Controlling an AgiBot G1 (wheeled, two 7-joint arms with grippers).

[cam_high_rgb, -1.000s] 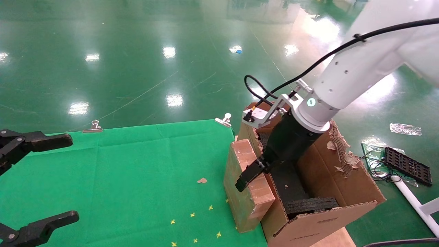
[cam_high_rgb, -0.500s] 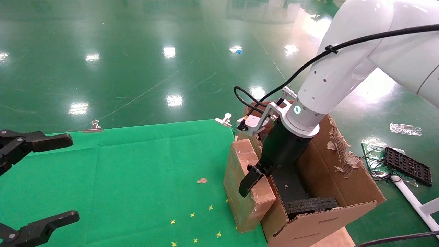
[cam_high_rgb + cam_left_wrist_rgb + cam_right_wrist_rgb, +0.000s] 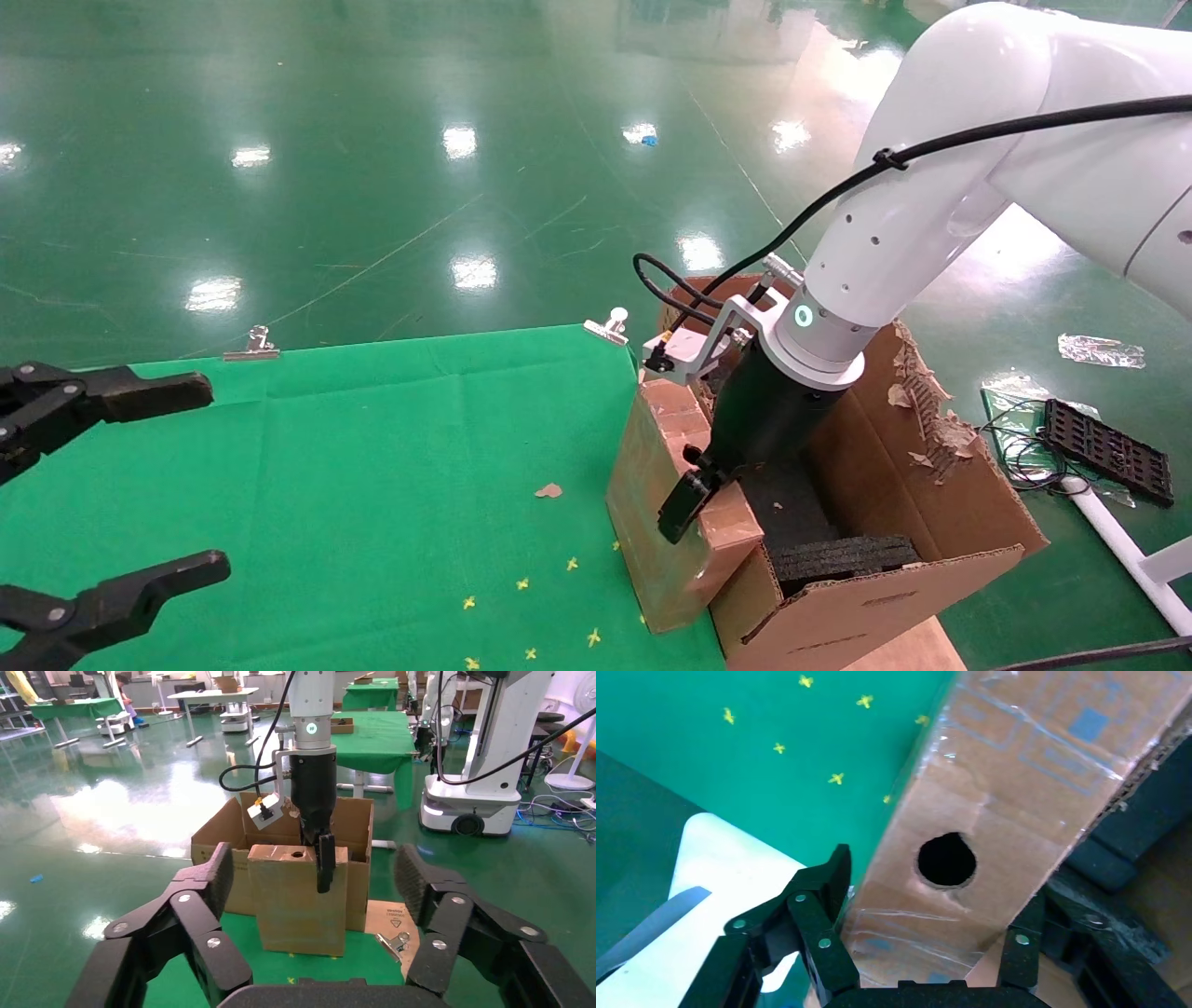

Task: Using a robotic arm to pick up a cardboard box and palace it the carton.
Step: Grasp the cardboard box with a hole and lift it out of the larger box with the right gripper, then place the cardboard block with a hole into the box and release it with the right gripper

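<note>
Reaching down over the carton point(image 3: 894, 568), the robotic arm point(image 3: 913, 224) has its right gripper point(image 3: 933, 952) closing around the top edge of the cardboard box point(image 3: 656, 503), one finger on each broad face, beside the round hole point(image 3: 946, 859). That box stands upright at the green table's point(image 3: 354, 466) edge, touching the carton's near wall. The left gripper point(image 3: 102, 503) hangs spread wide and empty, over the table's left side.

Green cloth-covered table point(image 3: 354, 447) fills lower left of head view, w/ metal clips point(image 3: 250, 346) along its far edge. On it: small yellow cross marks point(image 3: 521, 584) lower centre, a cardboard scrap point(image 3: 548, 490) mid-frame, and the cardboard box point(image 3: 652, 522) upright at its right edge, against the carton point(image 3: 931, 503).
</note>
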